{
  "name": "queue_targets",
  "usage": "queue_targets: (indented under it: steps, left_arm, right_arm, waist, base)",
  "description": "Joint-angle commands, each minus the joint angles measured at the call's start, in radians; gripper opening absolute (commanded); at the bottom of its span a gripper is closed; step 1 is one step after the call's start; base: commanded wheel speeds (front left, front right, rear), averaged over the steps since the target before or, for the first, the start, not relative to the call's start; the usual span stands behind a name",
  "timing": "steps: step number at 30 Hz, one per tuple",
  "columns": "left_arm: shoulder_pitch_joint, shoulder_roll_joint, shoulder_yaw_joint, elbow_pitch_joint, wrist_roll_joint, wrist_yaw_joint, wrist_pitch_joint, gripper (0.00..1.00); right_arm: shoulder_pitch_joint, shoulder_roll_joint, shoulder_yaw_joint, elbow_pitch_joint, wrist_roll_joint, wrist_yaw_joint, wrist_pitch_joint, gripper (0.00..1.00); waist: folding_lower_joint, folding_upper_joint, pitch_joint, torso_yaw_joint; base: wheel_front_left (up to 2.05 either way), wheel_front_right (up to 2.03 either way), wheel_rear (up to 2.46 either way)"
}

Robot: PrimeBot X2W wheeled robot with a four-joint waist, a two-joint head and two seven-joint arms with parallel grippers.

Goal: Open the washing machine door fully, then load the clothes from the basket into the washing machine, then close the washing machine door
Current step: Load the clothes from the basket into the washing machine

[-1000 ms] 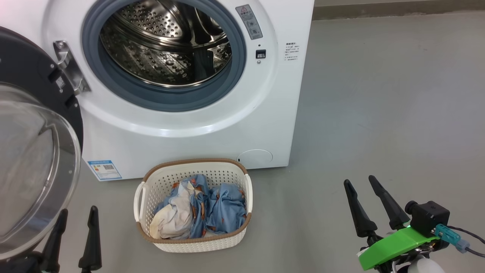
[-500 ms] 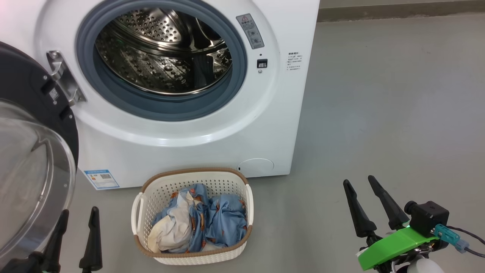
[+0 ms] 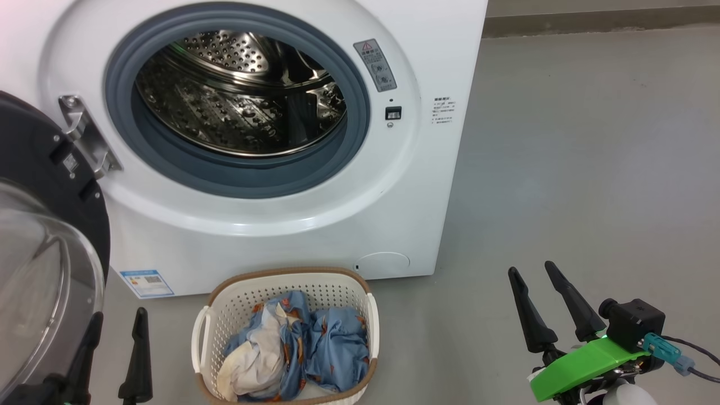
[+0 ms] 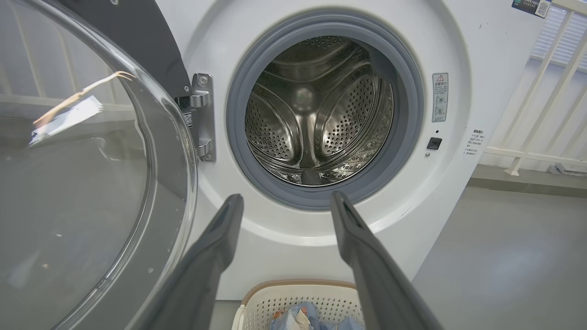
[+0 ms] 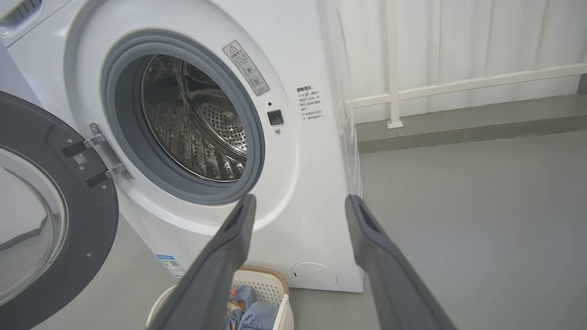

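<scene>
The white washing machine (image 3: 427, 185) stands ahead with its steel drum (image 3: 236, 107) exposed. Its black-rimmed door (image 3: 39, 270) hangs swung out to the left on a silver hinge (image 3: 84, 135). On the floor before the machine sits the cream basket (image 3: 222, 306), holding light blue clothes (image 3: 315, 343), one showing a cream lining. My left gripper (image 3: 115, 320) is open at the lower left, beside the door's glass bowl (image 4: 78, 183), nothing between its fingers. Well right of the basket, my right gripper (image 3: 531, 270) is open and empty. The basket (image 5: 266, 286) lies to the left of its fingers.
Grey floor (image 3: 590, 169) stretches to the right of the machine. A white railing (image 5: 458, 82) and a low kerb (image 5: 458, 128) run behind it. A blue energy sticker (image 3: 146, 282) and a round filter cap (image 3: 383, 264) mark the machine's lower front.
The whole head picture has slid downward, so I have moved closer to the machine; the basket and machine sit lower in view. Both grippers stay open in the same places in view.
</scene>
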Motion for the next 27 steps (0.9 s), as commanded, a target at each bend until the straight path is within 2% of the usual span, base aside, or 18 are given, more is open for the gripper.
queue_targets:
  steps: [1,11,27]
  left_arm:
    - [-0.049,0.016,0.036,-0.018,0.004,-0.006,-0.009,1.00]
    - [-0.053,0.016,0.037,-0.019,0.004,-0.007,-0.009,1.00]
    - [-0.062,0.023,0.036,-0.014,0.002,-0.012,-0.009,1.00]
  right_arm:
    - [-0.022,-0.001,0.027,-0.022,-0.002,0.002,-0.012,1.00]
    - [-0.023,0.003,0.023,-0.022,-0.007,0.002,-0.012,1.00]
    - [-0.028,0.009,0.020,-0.025,-0.010,0.002,-0.012,1.00]
  waist:
    - [0.0000,0.0000,0.002,0.000]
    - [0.0000,0.0000,0.007,0.001]
    - [0.0000,0.0000,0.019,0.005]
  base:
    - [0.77,-0.77,0.00]
    - [0.66,-0.66,0.00]
    - [0.02,-0.02,0.00]
